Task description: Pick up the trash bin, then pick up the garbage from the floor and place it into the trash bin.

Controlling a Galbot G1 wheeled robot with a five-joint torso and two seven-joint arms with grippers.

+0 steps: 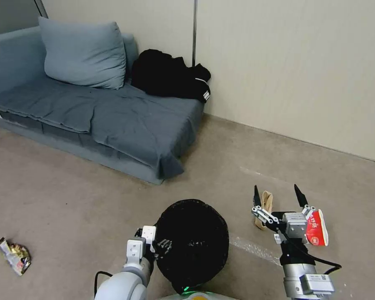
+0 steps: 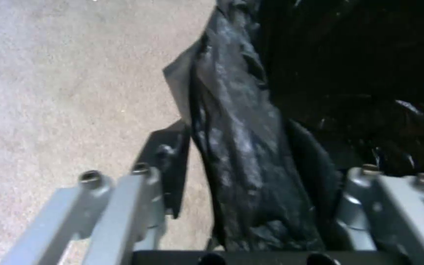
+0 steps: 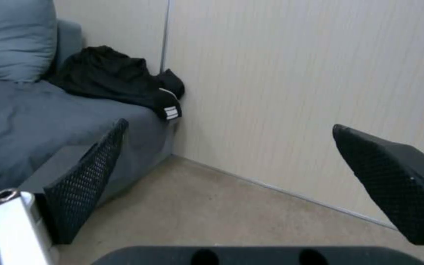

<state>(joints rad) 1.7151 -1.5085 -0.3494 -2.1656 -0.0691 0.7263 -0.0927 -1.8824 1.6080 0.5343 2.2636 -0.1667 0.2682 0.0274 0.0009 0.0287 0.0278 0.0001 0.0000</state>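
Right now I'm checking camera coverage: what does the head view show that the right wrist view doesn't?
Head view alone: the trash bin with the left gripper closing on its rim, the red packet and brown paper piece beside the right gripper, and a gold wrapper far left. Right wrist view alone: the open fingers up close. Both: the sofa, black clothing, wall.

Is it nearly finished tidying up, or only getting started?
Early on. The left gripper is still closing on the trash bin's bag-lined rim, so that part isn't done yet. The right gripper hangs open above the floor with nothing in it. A red packet, a brown paper piece and a gold wrapper lie on the floor, waiting.
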